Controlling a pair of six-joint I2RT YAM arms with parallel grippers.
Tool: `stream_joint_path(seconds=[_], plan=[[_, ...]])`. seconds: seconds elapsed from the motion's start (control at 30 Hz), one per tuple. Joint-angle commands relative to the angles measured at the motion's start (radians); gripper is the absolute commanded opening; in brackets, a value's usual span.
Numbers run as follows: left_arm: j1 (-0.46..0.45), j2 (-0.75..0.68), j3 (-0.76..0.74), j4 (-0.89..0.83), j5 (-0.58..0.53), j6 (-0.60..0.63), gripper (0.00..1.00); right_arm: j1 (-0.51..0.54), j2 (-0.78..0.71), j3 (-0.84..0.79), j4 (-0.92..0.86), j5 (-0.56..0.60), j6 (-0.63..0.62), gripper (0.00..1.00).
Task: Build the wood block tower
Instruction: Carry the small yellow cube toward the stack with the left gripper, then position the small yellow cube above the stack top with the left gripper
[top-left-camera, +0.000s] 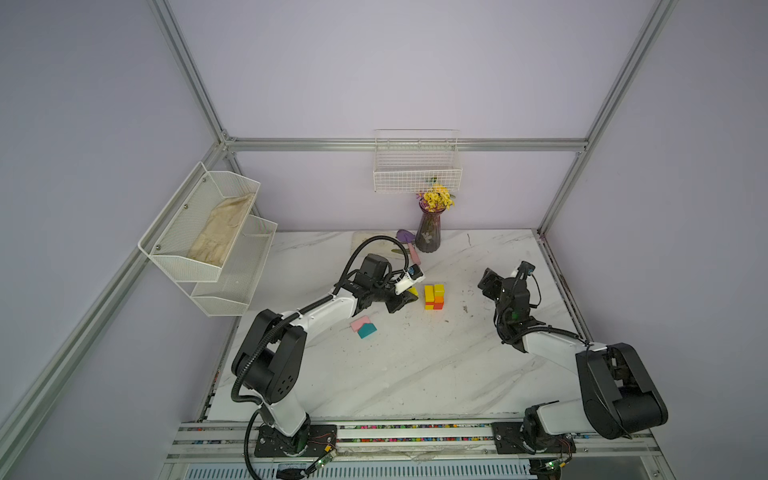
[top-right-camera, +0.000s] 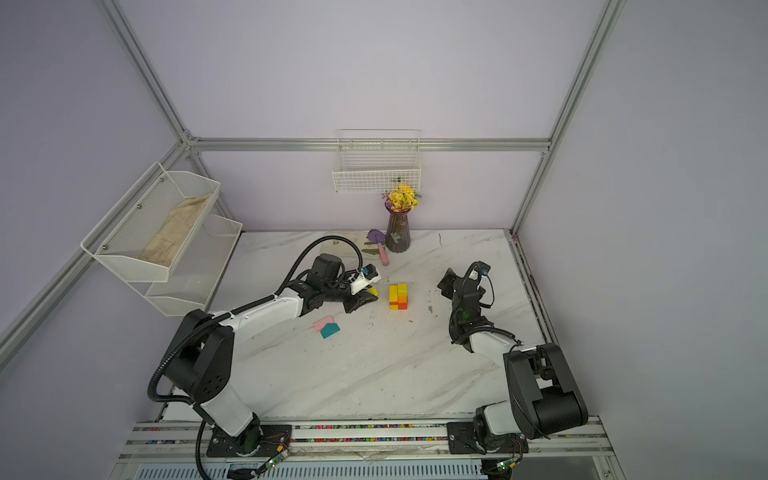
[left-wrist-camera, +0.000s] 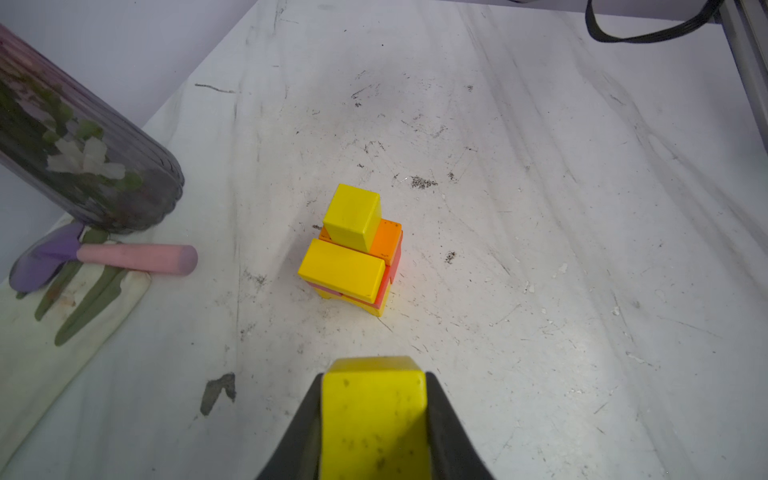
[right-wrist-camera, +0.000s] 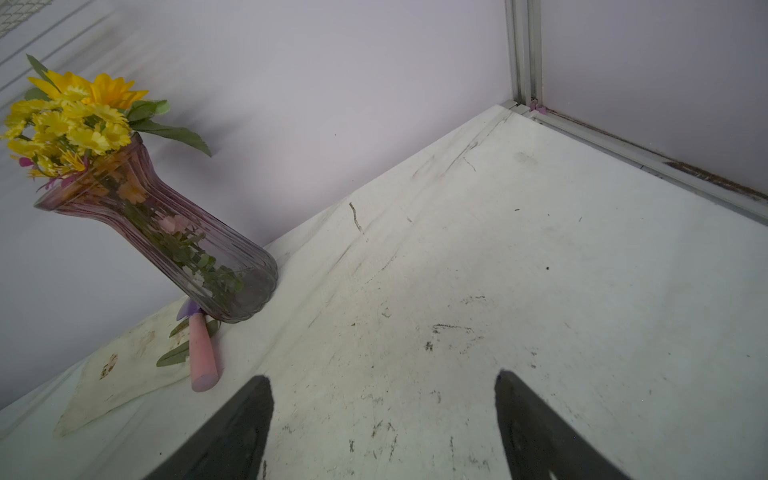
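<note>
yellow flowers (right-wrist-camera: 75, 120) in purple vase (right-wrist-camera: 178, 237)

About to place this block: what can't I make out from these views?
Base of the tower: in the left wrist view the upper yellow bricks cover the lower layers.
Held yellow block: cut off by the left wrist view's bottom edge; mostly hidden by the left end effector in both top views.
The pink block: in both top views the teal piece overlaps it; touching or stacked, unclear.
Right wrist view: tower out of frame.
</note>
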Motion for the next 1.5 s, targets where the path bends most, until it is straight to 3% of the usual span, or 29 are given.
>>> stream_joint_path(seconds=[0.0,0.2,0.6,0.9,1.47], plan=[[-0.002,0.063,0.175,-0.114,0.115,0.158,0.00,-0.002,-0.025,-0.017,0.036,-0.006,-0.014,0.90],[-0.003,0.187,0.386,-0.316,0.159,0.223,0.00,-0.003,-0.006,-0.005,0.043,-0.041,-0.030,0.92],[-0.016,0.334,0.577,-0.478,0.184,0.318,0.00,-0.003,0.026,0.018,0.041,-0.058,-0.036,0.95],[-0.019,0.432,0.710,-0.543,0.160,0.326,0.00,-0.002,0.025,0.017,0.042,-0.059,-0.037,0.95],[-0.019,0.525,0.823,-0.569,0.142,0.305,0.00,-0.003,0.023,0.017,0.042,-0.059,-0.037,0.95]])
